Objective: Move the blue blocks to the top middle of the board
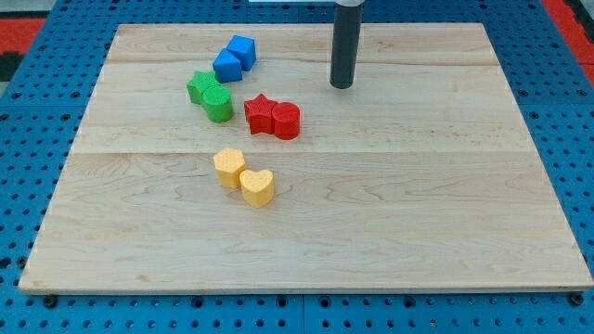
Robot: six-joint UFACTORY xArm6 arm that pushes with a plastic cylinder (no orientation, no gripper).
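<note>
Spreading across nearly the whole view, the pale wooden surface (445, 213) carries four pairs of small blocks, all gathered in its left half. Above them the dark rod comes down from the view's top, and its tip (342, 86) rests on bare wood near the top middle, touching nothing. It has no fingers at all, so nothing is clasped or held; it can only shove. The two blue blocks, a blue cube (242, 50) and a second blue block (227, 66) touching it just below and to the left, sit well to the left of the tip. They look light, rigid and likely to slide easily on smooth wood, and also to spin if struck off-centre. I judge the best contact is their far left side, pushing rightward through the pair's middle. The green pair (211, 96) lies just below them, close enough to be nudged.
</note>
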